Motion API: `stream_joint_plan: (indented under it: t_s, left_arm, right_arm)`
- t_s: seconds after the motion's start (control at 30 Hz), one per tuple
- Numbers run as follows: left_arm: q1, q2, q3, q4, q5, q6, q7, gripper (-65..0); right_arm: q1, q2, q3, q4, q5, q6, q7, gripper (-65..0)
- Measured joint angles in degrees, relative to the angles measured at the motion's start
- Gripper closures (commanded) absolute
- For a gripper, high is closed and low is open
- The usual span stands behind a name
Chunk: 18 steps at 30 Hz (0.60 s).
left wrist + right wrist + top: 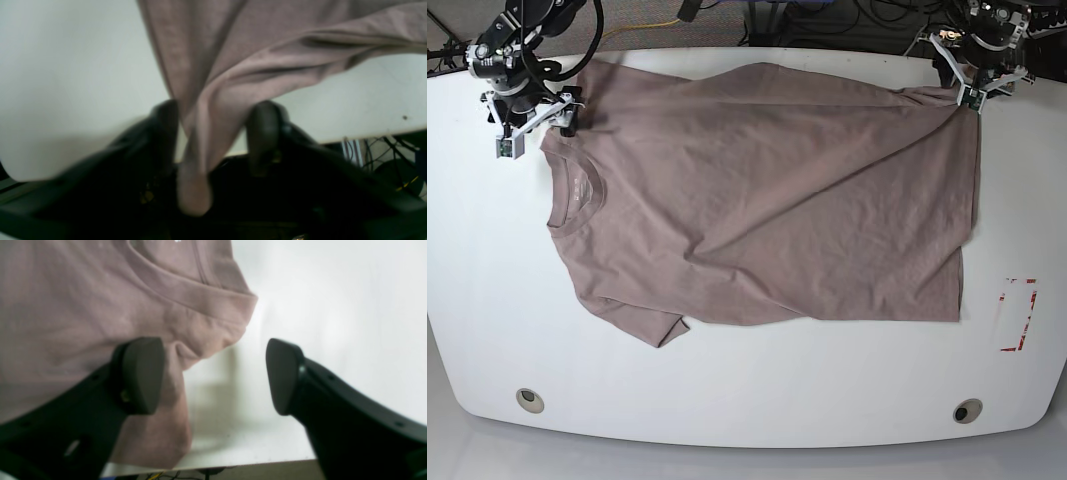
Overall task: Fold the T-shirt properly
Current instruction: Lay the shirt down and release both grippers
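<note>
The T-shirt (767,200) lies spread out on the white worktop (747,380), with its round collar (575,190) to the left in the base view and its bottom hem to the right. It looks soft, thin and light. It is floppy, so it will sag and bunch up when lifted, and it already has long wrinkles across the middle. It should not slip much, but a small pinch could pull free if the cloth drags on the worktop.

The left pincer (213,123) is at the far hem corner of the T-shirt. A bunched strip of cloth runs between its fingers, which look partly closed around it. The picture is blurry, so it is hard to be sure how tight the hold is.

The right pincer (213,376) is by the far sleeve, near the collar. Its fingers are wide apart and hold nothing. One finger (140,373) sits over the sleeve cloth; the other is over bare worktop.

Good places to hold look like the corners: the hem corner and the shoulder or sleeve edge, so the cloth folds in a straight line.

To the right of the T-shirt there is a red marking (1019,315) on the worktop. Two round holes (967,411) sit near the front edge. Nothing lies on the T-shirt or blocks it.
</note>
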Motion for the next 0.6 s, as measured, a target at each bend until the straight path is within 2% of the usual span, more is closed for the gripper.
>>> stream_joint_plan:
  t_s: [0.1, 0.33, 0.6]
  left_arm:
    - [-0.7, -0.1, 0.9, 0.0, 0.2, 0.2, 0.0, -48.9]
    - [-4.2, -0.1, 1.4, 0.0, 0.0, -0.2, 0.0, -49.2]
    - [-7.5, 0.2, 1.3, 0.0, 0.0, -0.2, 0.4, -48.8]
  right_arm:
    - [1.5, 0.3, 0.0, 0.0, -0.1, 0.0, -0.1, -52.5]
    - [9.0, 2.2, -0.4, -1.4, -0.2, 0.0, 0.6, -52.5]
    - [20.8, 9.5, -6.7, -15.4, -0.9, 0.0, 0.5, -52.5]
